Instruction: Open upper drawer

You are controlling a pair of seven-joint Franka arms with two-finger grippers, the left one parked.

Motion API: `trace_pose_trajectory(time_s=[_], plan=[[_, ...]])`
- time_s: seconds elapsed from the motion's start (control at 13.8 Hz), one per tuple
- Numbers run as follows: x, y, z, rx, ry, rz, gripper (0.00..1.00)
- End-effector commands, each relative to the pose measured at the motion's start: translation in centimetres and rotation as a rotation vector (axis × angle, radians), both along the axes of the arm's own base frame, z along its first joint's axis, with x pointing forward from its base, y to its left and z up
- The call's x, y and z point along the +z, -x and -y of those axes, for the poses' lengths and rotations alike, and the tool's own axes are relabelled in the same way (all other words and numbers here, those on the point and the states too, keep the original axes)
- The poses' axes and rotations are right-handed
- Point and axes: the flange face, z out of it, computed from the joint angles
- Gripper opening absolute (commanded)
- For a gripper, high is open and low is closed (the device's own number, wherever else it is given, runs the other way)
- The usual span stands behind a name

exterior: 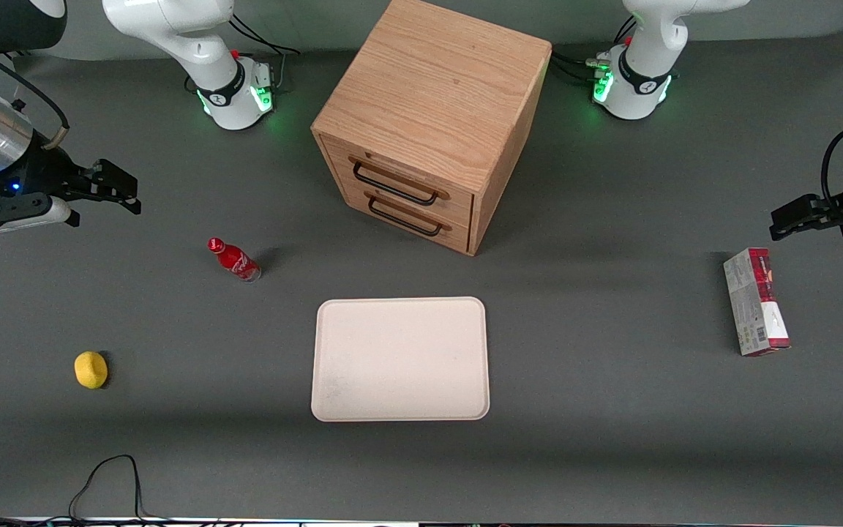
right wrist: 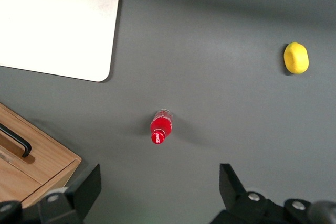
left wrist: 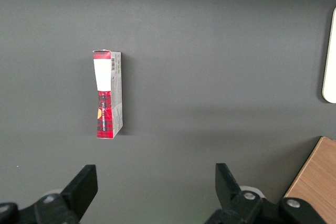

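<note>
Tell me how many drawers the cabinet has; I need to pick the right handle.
2, both shut. The upper drawer sits directly above the lower drawer on the cabinet front. The gripper, open, hovers toward the working arm's end of the table.

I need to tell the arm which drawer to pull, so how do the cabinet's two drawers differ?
The upper drawer sits directly under the cabinet top; the lower drawer sits beneath it, next to the table. Both are shut, light oak, each with a thin black bar handle. The gripper hovers over the working arm's end of the table, fingers open, touching neither.
</note>
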Motion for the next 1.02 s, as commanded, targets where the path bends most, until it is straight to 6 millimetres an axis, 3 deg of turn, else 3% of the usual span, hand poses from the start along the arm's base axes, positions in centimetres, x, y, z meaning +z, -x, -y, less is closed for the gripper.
trace_pose_trajectory(time_s=[0.0, 0.15, 0.29, 0.58, 0.73, 0.94], plan=[[0.3, 0.3, 0.1, 0.015, -0.01, -0.008, 1.0], [-0.2, 0.3, 0.9, -0.005, -0.011, -0.023, 1.0], [-0.3, 0.5, 3.5, -0.046, -0.013, -0.031, 1.0], [-1.0, 0.0, 3.7, -0.052, -0.018, -0.04, 1.0], [-2.5, -1.1, 2.1, -0.024, -0.018, -0.063, 1.0], [-3.6, -2.0, -3.3, 0.066, -0.017, -0.078, 1.0]])
